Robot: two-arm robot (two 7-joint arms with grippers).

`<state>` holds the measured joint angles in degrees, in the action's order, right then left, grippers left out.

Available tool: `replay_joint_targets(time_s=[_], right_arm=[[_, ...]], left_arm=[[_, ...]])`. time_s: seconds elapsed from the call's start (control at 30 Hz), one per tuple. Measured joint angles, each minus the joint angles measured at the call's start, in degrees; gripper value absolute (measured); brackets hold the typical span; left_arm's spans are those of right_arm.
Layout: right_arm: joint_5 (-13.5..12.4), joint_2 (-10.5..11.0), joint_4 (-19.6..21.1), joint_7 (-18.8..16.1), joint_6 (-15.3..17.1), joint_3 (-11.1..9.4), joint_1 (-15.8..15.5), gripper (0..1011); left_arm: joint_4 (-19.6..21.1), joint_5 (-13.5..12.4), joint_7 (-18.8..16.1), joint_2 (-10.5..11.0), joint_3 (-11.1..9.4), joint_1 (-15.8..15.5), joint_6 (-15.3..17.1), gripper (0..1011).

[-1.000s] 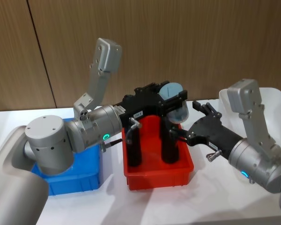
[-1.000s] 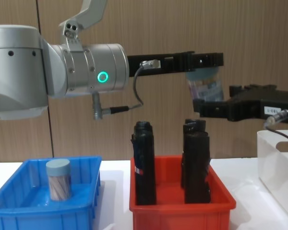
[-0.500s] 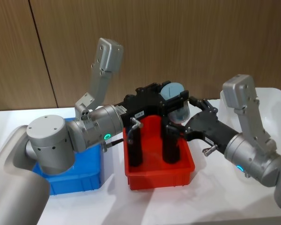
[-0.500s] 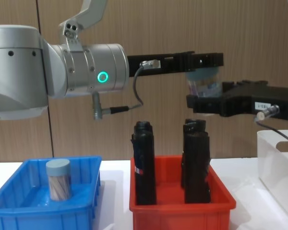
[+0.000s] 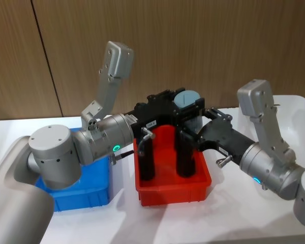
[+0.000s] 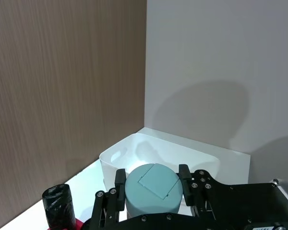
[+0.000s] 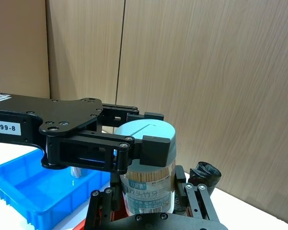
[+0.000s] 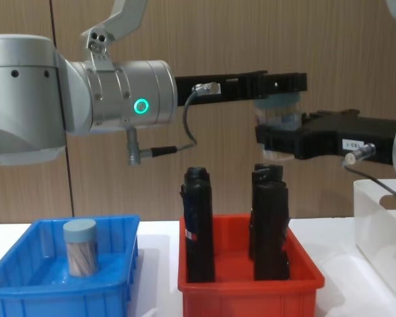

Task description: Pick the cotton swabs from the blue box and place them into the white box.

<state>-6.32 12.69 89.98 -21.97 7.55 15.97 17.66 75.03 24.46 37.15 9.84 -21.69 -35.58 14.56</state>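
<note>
Left gripper [image 5: 186, 110] is clamped on a swab tub [image 5: 185, 96] over the red bin [image 5: 173, 195]. Right gripper [image 5: 198, 123], fingers apart, sits around it.

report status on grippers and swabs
Left gripper shut on swab tub, above red bin. Right gripper around its lower part. Second tub in blue box. Black rolls stand below.

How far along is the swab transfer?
Done: no tub visible in the translucent white plastic box. In hand: the left gripper grips one clear, blue-grey-lidded swab tub above the red plastic bin, the right gripper around its base. Left: handover, drop-off, then the other tub in the bright blue plastic bin.
</note>
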Motion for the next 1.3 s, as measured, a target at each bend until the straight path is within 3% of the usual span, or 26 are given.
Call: replay_joint_targets(time_s=[0.07, 0.3, 0.73, 1.3], right_arm=[[0.0, 0.0, -0.2, 0.0, -0.2, 0.0, 0.1, 644], [-0.1, -0.1, -0.5, -0.1, -0.6, 0.1, 0.2, 639], [-0.6, -0.1, -0.9, 0.0, -1.3, 0.2, 0.4, 639], [-1.7, 0.1, -2.3, 1.0, -1.6, 0.2, 0.0, 639]], left_arm=[[0.0, 0.0, 0.0, 0.0, 0.0, 0.0, 0.0, 671], [0.0, 0.0, 0.0, 0.0, 0.0, 0.0, 0.0, 670], [0.0, 0.0, 0.0, 0.0, 0.0, 0.0, 0.0, 1003], [0.0, 0.0, 0.0, 0.0, 0.0, 0.0, 0.0, 1004]])
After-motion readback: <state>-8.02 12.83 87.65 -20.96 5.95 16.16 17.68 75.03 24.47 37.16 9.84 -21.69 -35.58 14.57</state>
